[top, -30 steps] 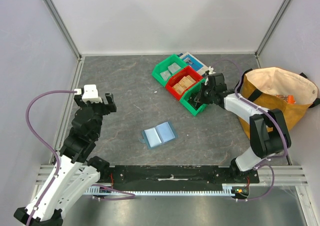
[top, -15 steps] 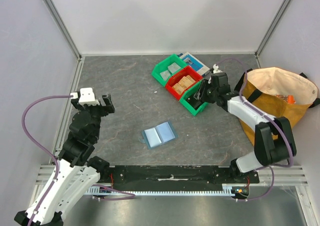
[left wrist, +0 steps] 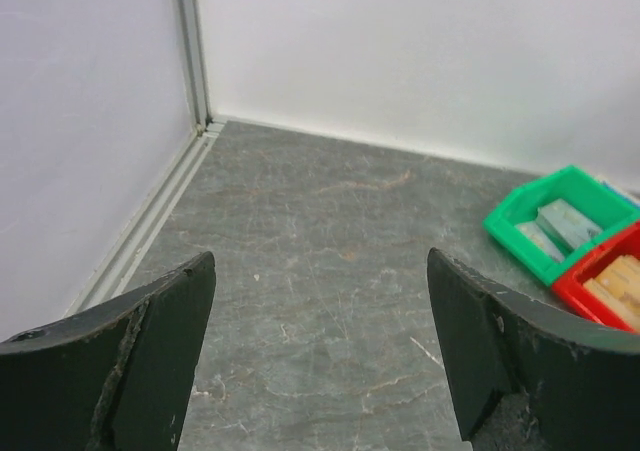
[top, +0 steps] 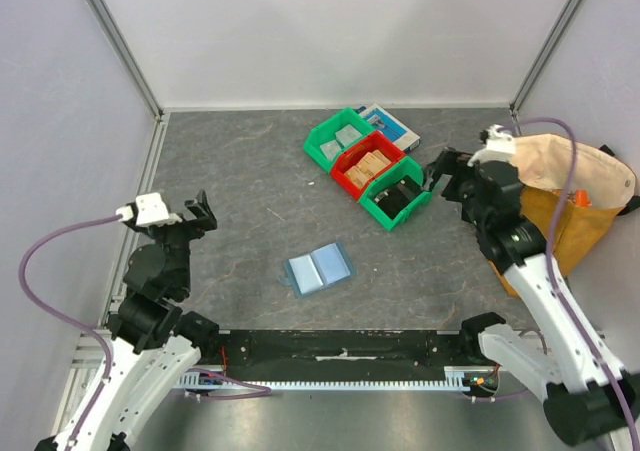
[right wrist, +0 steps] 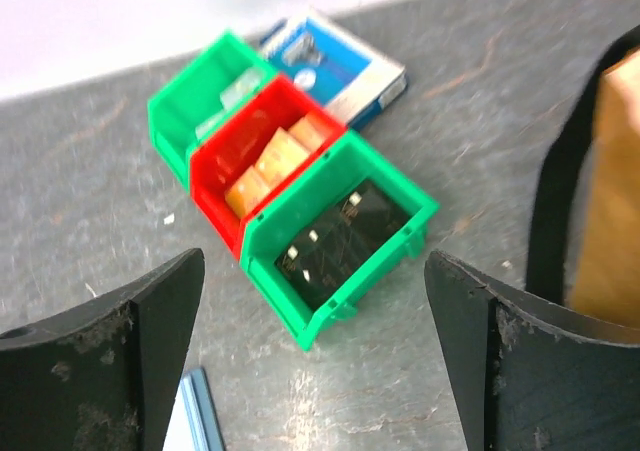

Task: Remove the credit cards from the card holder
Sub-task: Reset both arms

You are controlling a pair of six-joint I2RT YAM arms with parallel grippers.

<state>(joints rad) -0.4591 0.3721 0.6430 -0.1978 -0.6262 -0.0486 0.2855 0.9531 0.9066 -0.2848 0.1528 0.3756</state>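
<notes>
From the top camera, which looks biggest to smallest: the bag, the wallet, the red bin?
1. bag: clearly largest.
2. wallet and red bin: they look about the same, so no ranking.

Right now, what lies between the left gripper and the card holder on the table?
Nothing lies there. In the top view, only bare grey table runs from the open left gripper to the card holder.

Left arm [top: 140, 366] and right arm [top: 550, 291]: white shells, black joints, a purple cable [top: 70, 225] off each. Left hand [left wrist: 320, 261], right hand [right wrist: 315, 259]: chunky scuffed black fingers [left wrist: 150, 371].
</notes>
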